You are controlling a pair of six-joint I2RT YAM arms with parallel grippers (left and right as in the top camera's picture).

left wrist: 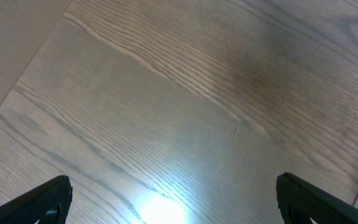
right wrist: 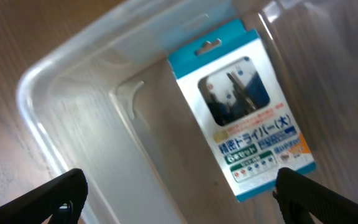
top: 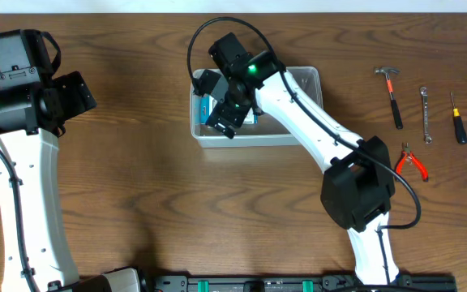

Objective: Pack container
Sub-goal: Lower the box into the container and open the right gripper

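Observation:
The clear plastic container (top: 305, 78) sits on the table behind centre, and a blue-and-white printed box (right wrist: 241, 106) lies flat on its floor. My right gripper (top: 227, 113) hangs over the container's left half, open, with nothing between its fingers; in the right wrist view the gripper (right wrist: 182, 196) has its dark fingertips (right wrist: 67, 190) spread wide above the container's floor (right wrist: 166, 143) and the box's lower corner. My left gripper (left wrist: 176, 199) is open over bare wood at the far left, holding nothing.
Hand tools lie in a row at the right: a hammer (top: 392, 93), a wrench (top: 425, 113), a black-handled screwdriver (top: 457, 120) and red-handled pliers (top: 412, 162). The container's rounded rim (right wrist: 33, 99) rises at the left of the right wrist view.

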